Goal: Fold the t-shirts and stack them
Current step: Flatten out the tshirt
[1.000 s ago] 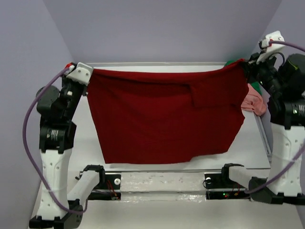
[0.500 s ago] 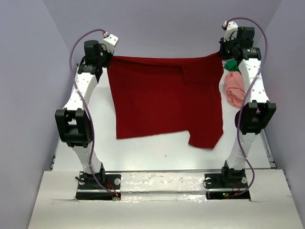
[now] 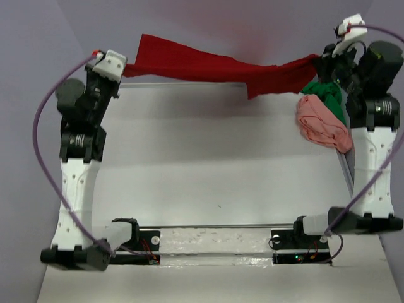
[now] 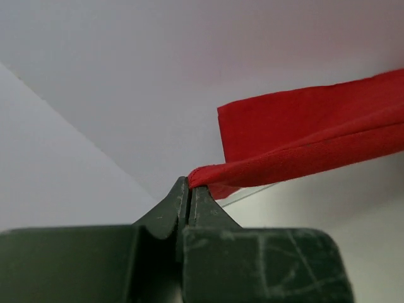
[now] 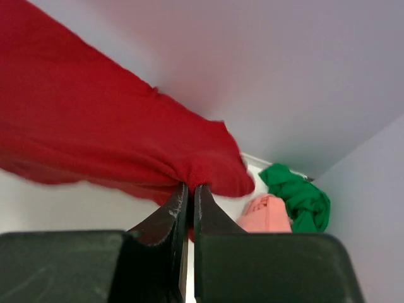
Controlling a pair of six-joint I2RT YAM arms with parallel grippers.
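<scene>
The dark red t-shirt (image 3: 208, 65) hangs in the air, stretched almost flat between both arms near the back wall. My left gripper (image 3: 126, 65) is shut on its left corner; the wrist view shows the red hem (image 4: 303, 154) pinched at my left gripper's tips (image 4: 190, 182). My right gripper (image 3: 320, 58) is shut on the right corner, with bunched red cloth (image 5: 101, 139) above my right gripper's tips (image 5: 190, 186). The salmon pink t-shirt (image 3: 322, 123) and the bright green t-shirt (image 3: 328, 98) lie crumpled at the table's right edge.
The white table (image 3: 214, 158) stretches below the lifted shirt. Grey walls close in behind and on both sides. Both arm bases (image 3: 214, 243) sit on the rail at the near edge. The pink (image 5: 268, 214) and green (image 5: 297, 196) shirts show beside my right fingers.
The red shirt has swung from hanging spread toward the camera to a nearly horizontal band by the back wall. Both arms swung out and back, still gripping the corners.
</scene>
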